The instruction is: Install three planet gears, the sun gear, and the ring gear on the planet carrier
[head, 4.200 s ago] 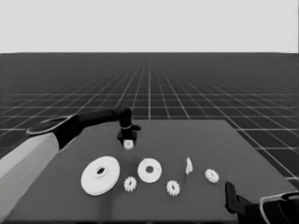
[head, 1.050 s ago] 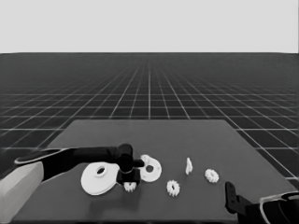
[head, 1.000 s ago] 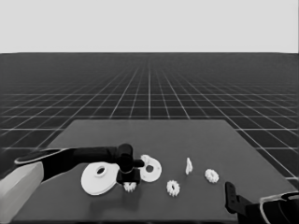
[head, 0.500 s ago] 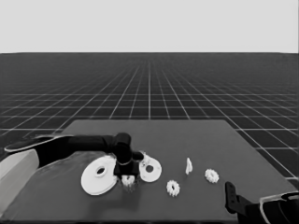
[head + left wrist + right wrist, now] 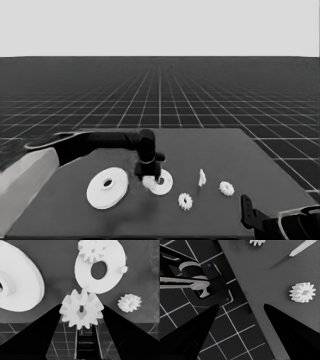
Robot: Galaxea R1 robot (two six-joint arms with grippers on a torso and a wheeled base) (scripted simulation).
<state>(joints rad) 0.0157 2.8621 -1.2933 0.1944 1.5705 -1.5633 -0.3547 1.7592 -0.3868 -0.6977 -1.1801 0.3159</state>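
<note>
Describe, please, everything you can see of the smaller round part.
The smaller round part is a white, flat, washer-like disc with a wide round central hole, lying flat on the table right of the larger round part. One small gear already sits on its face, and a short peg stands near its rim. The left gripper hovers over it, holding another gear.

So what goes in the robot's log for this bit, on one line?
left pincer: shut on gear, over smaller round part | one gear already on it | right pincer: parked at table corner, open
</note>
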